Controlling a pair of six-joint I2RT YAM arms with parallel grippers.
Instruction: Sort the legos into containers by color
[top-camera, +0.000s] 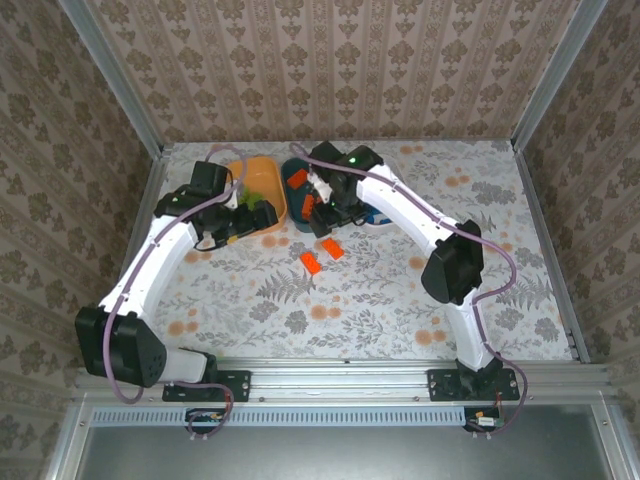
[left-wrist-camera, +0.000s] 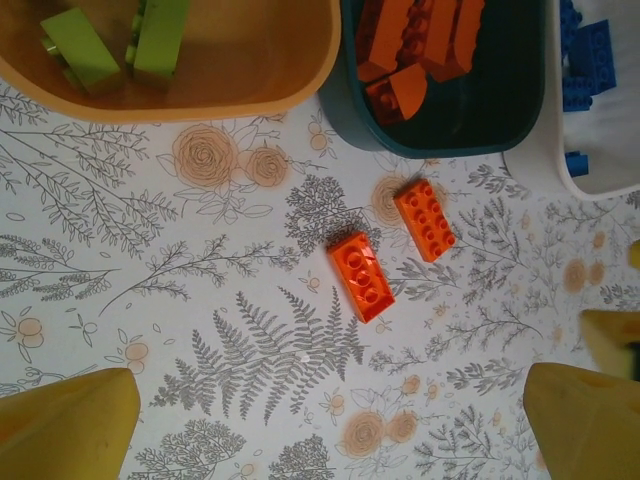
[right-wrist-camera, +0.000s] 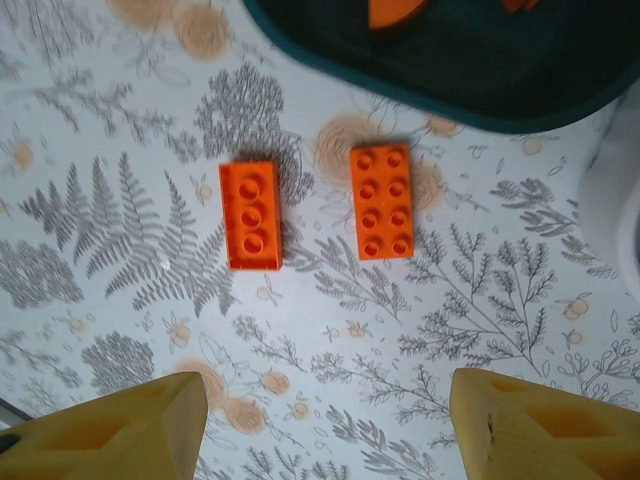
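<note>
Two orange legos lie loose on the floral table: an upside-down one (left-wrist-camera: 361, 276) (right-wrist-camera: 250, 215) (top-camera: 311, 262) and a two-by-four one (left-wrist-camera: 424, 219) (right-wrist-camera: 381, 201) (top-camera: 332, 249). The orange bowl (left-wrist-camera: 290, 80) (top-camera: 262, 172) holds lime green legos (left-wrist-camera: 160, 40). In the dark teal bowl (left-wrist-camera: 450, 130) (right-wrist-camera: 450, 85) (top-camera: 294, 187) are orange legos (left-wrist-camera: 415, 45). Blue legos (left-wrist-camera: 590, 55) sit in the white bowl (left-wrist-camera: 575, 175). My left gripper (left-wrist-camera: 330, 420) (top-camera: 255, 218) hangs open above the table, nothing between its fingers. My right gripper (right-wrist-camera: 325, 425) (top-camera: 322, 212) is open too, near both loose legos.
Patterned walls (top-camera: 330, 70) close the table on three sides. A yellow finger of the right gripper (left-wrist-camera: 615, 340) pokes into the left wrist view at the right edge. The right arm (top-camera: 400, 205) crosses over the teal and white bowls.
</note>
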